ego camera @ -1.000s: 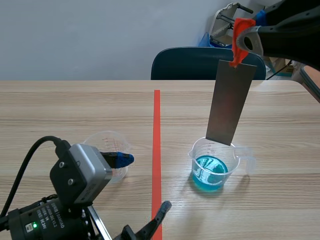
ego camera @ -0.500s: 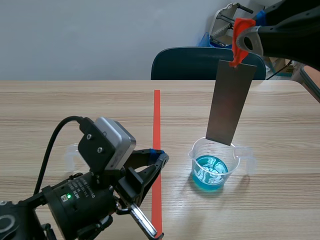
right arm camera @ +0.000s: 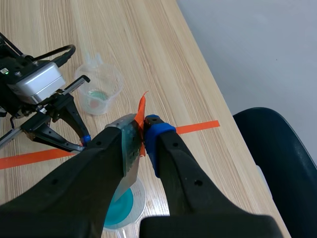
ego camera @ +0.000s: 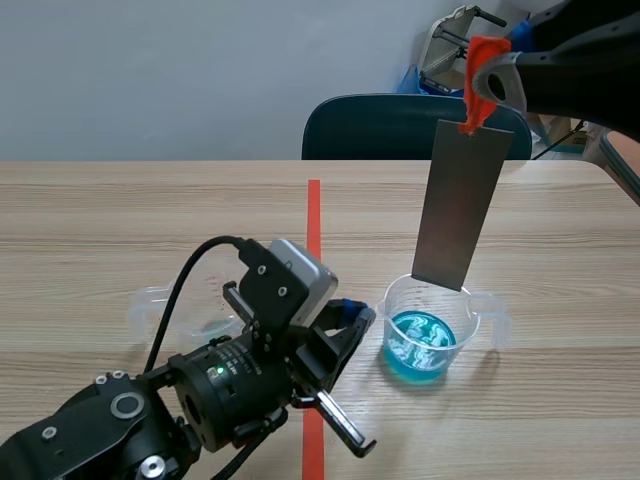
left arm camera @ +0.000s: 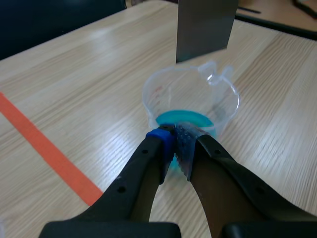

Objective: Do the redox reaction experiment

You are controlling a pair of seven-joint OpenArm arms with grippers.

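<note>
Right tool [right arm camera: 143,131] clamped on the top end of a grey metal strip [ego camera: 460,205]. Strip hangs upright, lower end close over the far rim of the cup of blue liquid [ego camera: 430,335]. Cup stands toward the counter's [ego camera: 120,210] near edge, right half. Left tool [left arm camera: 174,144] closed, empty, tips just beside the cup wall. Second clear cup [right arm camera: 99,82] sits further toward the left edge.

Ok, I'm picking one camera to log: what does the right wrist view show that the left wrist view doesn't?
Only the right wrist view: the second beaker and the orange tab pinched in the right end effector. Only the left wrist view: the rim and spout of the blue-liquid beaker, with the left end effector shut at its near wall. Both: that beaker, the metal plate above it, the tape line, the chair.
</note>
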